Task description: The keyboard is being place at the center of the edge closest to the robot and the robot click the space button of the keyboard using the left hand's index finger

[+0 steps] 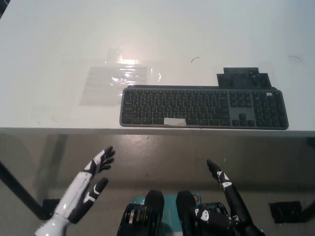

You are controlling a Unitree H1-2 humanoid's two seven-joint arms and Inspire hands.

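Observation:
A dark grey keyboard (204, 107) lies along the near edge of the white table (157, 44), a little right of the picture's middle. Its space bar (174, 122) carries a pale strip. My white left hand (96, 169) hovers below the table edge, left of the keyboard, with its fingers spread and nothing in it. My black right hand (224, 182) rests low at the bottom right, also below the table edge, fingers extended and holding nothing.
A clear plastic sheet (118, 78) lies flat on the table behind the keyboard's left end. A small dark bracket (243, 77) sits just behind the keyboard's right part. A black table leg (19, 194) slants at the lower left.

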